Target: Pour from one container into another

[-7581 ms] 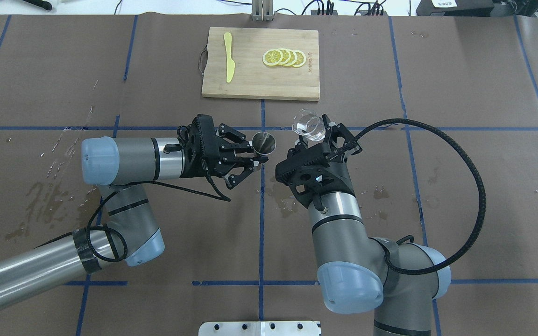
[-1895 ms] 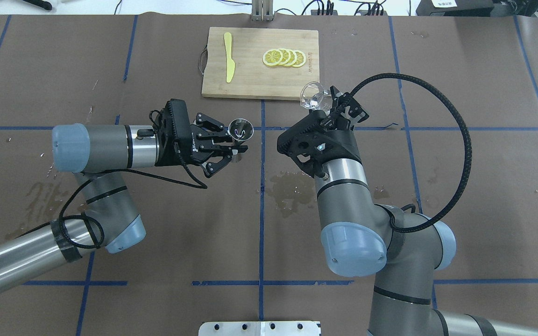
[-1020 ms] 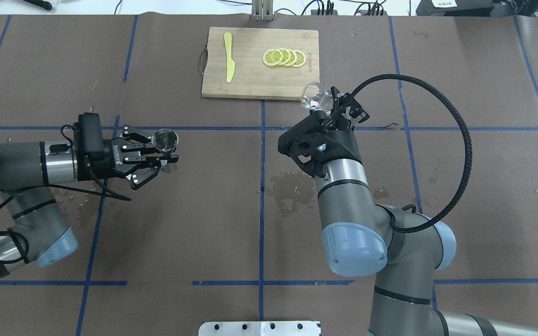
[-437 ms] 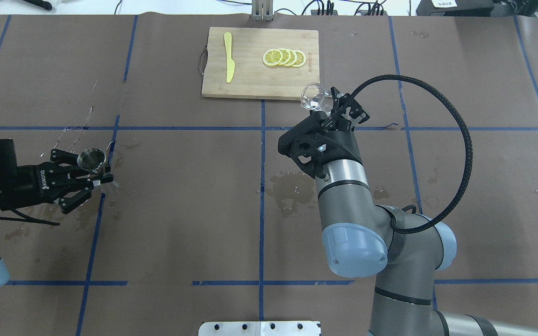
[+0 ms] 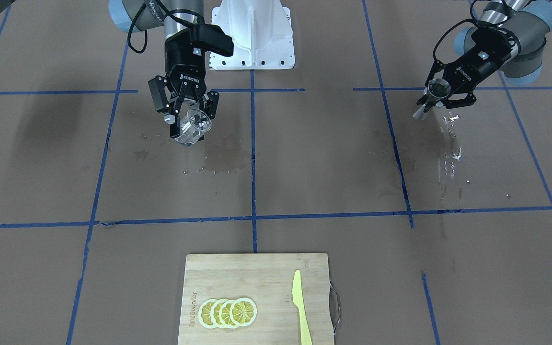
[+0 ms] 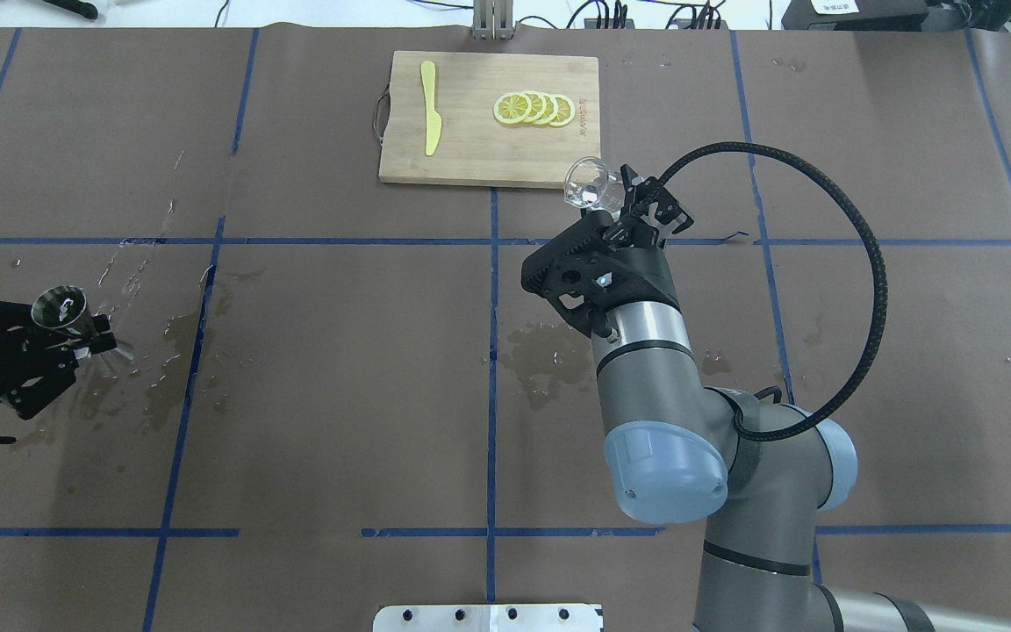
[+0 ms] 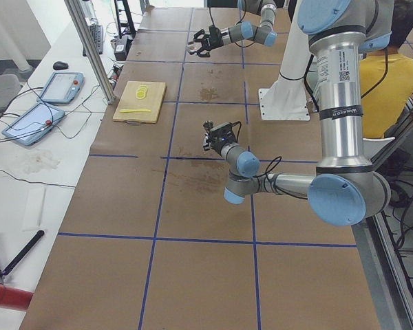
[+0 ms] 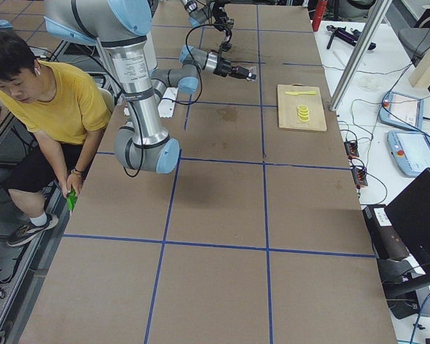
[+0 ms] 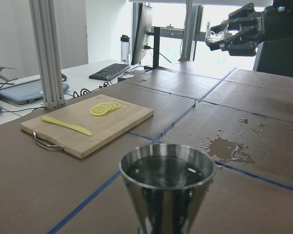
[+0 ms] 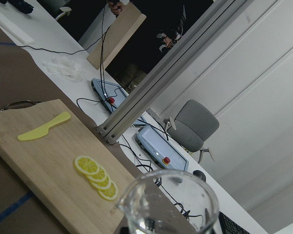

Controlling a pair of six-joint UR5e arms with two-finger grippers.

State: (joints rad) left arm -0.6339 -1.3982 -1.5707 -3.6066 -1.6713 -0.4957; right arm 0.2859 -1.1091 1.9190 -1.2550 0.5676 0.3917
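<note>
Apparently pouring was done, only set-down remaining: left gripper [image 6: 91, 338], 9 o'clock, pinched the filled steel jigger [image 6: 58, 307]; right gripper [image 6: 624, 206], 1 o'clock, pinched the near-empty glass cup [image 6: 591, 184].

The cup [image 6: 591, 184] is small, clear glass, round and thick-walled, with a pouring lip. It is clamped between the fingers of the right end effector [image 5: 189, 120], sticks out past their tips and is held above the desk. Whether anything is in it cannot be told.

The jigger [image 5: 436, 91] is silvery steel and hourglass-shaped. The left end effector [image 5: 441, 98] grips it at the narrow waist, mouth up, and dark liquid fills its upper cone nearly to the rim.
</note>
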